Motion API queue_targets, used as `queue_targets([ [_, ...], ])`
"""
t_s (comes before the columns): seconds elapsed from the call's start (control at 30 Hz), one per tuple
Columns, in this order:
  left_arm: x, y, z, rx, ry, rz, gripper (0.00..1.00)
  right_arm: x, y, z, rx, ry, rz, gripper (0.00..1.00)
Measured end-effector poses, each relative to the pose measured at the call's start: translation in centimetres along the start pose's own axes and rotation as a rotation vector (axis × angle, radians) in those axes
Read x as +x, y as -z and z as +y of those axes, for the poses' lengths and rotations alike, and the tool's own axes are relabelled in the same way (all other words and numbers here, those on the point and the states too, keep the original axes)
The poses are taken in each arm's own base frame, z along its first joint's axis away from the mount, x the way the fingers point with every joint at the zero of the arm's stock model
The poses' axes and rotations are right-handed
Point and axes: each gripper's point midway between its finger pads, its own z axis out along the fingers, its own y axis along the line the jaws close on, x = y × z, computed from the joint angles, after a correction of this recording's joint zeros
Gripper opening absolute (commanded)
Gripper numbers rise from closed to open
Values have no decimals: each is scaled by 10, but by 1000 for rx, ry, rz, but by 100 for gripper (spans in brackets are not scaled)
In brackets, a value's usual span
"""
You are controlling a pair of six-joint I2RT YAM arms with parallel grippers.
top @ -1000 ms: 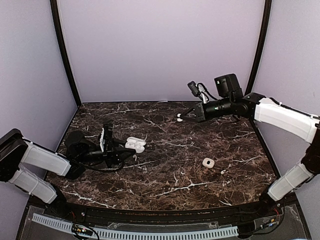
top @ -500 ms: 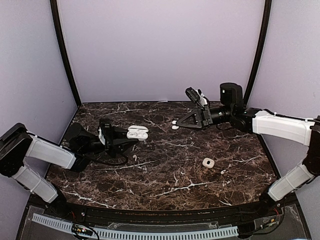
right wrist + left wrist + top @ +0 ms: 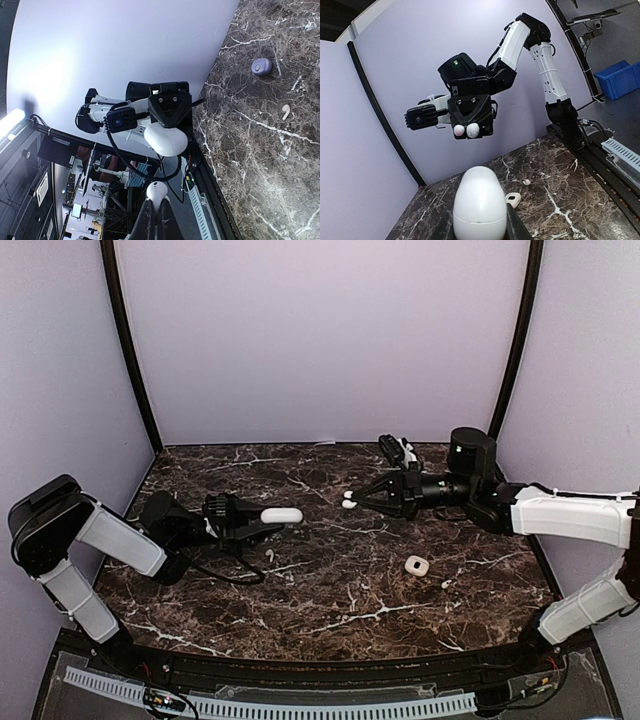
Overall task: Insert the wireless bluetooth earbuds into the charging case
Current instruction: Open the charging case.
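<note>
The right gripper [image 3: 354, 500] is pinched fully shut on a small white pebble-like earbud [image 3: 156, 191]. The bud sits at the very fingertips, so most of it sticks out in front, probably so it can be pushed into a socket without the fingers getting in the way. That arm is stretched out level above the table, pointing toward its partner. Facing it, the left gripper [image 3: 268, 519] is closed narrowly on a white egg-shaped plastic charging case [image 3: 479, 202], gripping its sides and holding it off the surface with one end turned toward the approaching bud. Holding the case in the air likely lets both arms adjust the angle, rather than working against a case that could slide on the table. Bud and case are near each other but clearly apart, with open air between them. None of the views shows whether the lid is open or where the wells face. The insertion has not started, and it will need the bud lined up with a well. Below, on the dark brown, white-veined marble tabletop [image 3: 380, 630], a loose white earbud [image 3: 270, 554] lies just under the left gripper. A small white square-ish second case [image 3: 417, 565] and a tiny white bud [image 3: 444, 584] lie close together toward the right, well away from both grippers.
</note>
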Motion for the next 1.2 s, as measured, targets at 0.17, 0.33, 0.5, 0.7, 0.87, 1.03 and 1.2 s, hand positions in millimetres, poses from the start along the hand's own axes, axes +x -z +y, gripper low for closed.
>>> queue_targets([
  [0.17,9,-2,20,-118,54,26,0,0,-6,14,12,-3,-60,0],
  [0.33,7,-6,48,-228,148,11,0,-1,-13,8,39,-18,-89,0],
  [0.5,10,-5,58,-283,237,4,0,8,-34,-11,32,-34,-30,0],
  [0.7,13,-5,57,-285,310,3,0,26,-56,-23,-4,-8,60,0],
  [0.87,18,-9,53,-286,336,22,0,37,-66,-8,-58,39,91,0],
  [1.03,23,-12,46,-265,354,41,0,39,-71,-3,-82,79,98,0],
  [1.2,23,-13,42,-241,359,44,0,33,-76,3,-83,134,100,0],
])
